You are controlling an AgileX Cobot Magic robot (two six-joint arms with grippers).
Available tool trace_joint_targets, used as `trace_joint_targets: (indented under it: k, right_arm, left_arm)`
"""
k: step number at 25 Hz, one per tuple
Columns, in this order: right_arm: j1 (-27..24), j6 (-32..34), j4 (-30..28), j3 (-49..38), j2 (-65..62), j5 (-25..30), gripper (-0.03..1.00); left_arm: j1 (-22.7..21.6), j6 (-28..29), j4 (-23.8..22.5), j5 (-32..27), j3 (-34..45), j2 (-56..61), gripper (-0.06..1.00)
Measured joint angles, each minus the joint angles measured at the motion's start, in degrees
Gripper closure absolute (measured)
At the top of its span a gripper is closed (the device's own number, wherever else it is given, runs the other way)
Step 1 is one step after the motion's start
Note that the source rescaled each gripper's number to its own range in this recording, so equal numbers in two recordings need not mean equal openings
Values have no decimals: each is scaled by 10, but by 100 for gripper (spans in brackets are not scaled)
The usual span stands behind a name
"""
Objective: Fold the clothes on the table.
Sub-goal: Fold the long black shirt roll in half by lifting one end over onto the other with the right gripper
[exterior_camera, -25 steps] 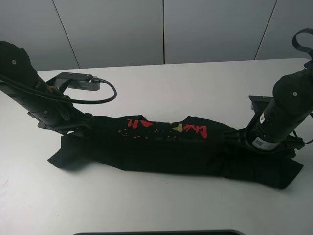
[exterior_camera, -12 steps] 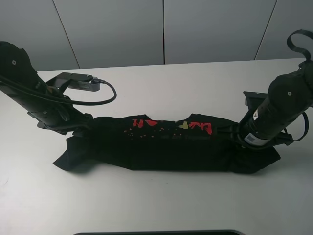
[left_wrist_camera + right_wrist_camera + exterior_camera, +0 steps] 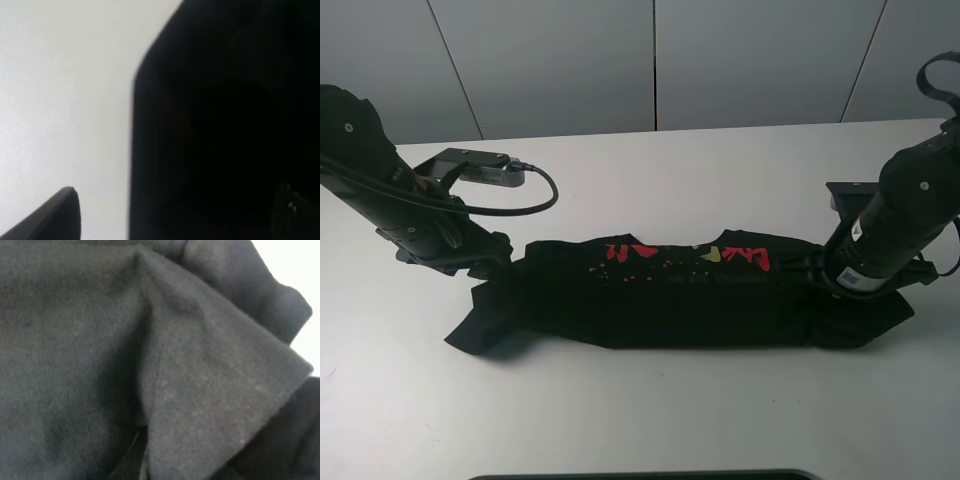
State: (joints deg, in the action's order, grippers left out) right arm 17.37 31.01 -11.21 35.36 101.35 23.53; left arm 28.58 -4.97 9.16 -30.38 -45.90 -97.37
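If the three o'clock end of the shirt [image 3: 670,300] is folded over, even lifting is advised; left gripper [image 3: 498,258] released, right gripper [image 3: 807,270] closed on the cloth, holding it.

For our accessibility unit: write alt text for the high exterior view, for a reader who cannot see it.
A black T-shirt with red print lies folded into a long band across a white table. The left gripper sits at its left end and the right gripper at its right end, both jaws hard to make out against the dark cloth.
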Motion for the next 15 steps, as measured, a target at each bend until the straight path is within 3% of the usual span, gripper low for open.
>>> trace_joint_targets:
  k: [11,15]
  right_arm:
    - [-79,-19,-92,50,-87,161,83]
    - [-81,-63,-84,92,-123,215,83]
  left_arm:
    - [0,0,-1,-1,0,0,-5]
    - [0,0,-1,-1,0,0,-5]
